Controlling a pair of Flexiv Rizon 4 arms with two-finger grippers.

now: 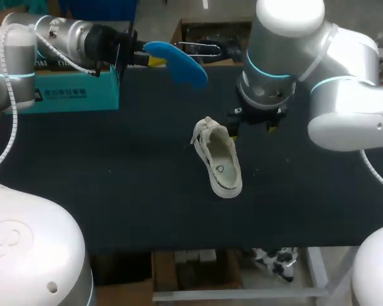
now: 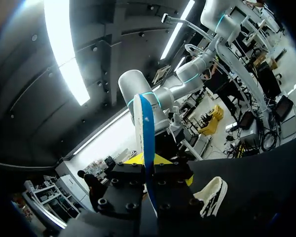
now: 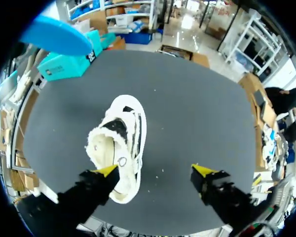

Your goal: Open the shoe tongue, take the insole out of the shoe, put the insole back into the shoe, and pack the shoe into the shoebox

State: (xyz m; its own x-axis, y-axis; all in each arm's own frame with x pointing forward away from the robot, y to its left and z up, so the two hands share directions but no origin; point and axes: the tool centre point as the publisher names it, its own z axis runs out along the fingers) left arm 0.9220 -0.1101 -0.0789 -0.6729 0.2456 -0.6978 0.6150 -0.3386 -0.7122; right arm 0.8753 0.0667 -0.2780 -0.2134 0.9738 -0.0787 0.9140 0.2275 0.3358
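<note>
Closest in, the white bulk of the left arm (image 1: 25, 248) fills the head view's seven o'clock corner, and the right arm (image 1: 335, 95) comes in from three o'clock. Under both spreads the dark table (image 1: 115, 185). At its ten o'clock corner stands the teal shoebox (image 1: 76, 90), with the left arm's forearm passing above it. Just right of the table's middle lies the white shoe (image 1: 220, 159), opening upward, its laced end toward eleven o'clock and its rounded end toward five. The blue insole (image 1: 179, 62) is out of the shoe and off the table, held in the air at eleven o'clock from the shoe, over the table's far edge. The left gripper (image 1: 150, 59) is clamped on one end of the insole; its own wrist view shows the insole edge-on, pinched between the fingers. The right gripper (image 1: 251, 125) hangs at one o'clock from the shoe, fingers spread wide and holding nothing. In the right wrist view one yellow tip (image 3: 106, 171) sits over the shoe's rim, contact unclear, and the other is over bare table.
</note>
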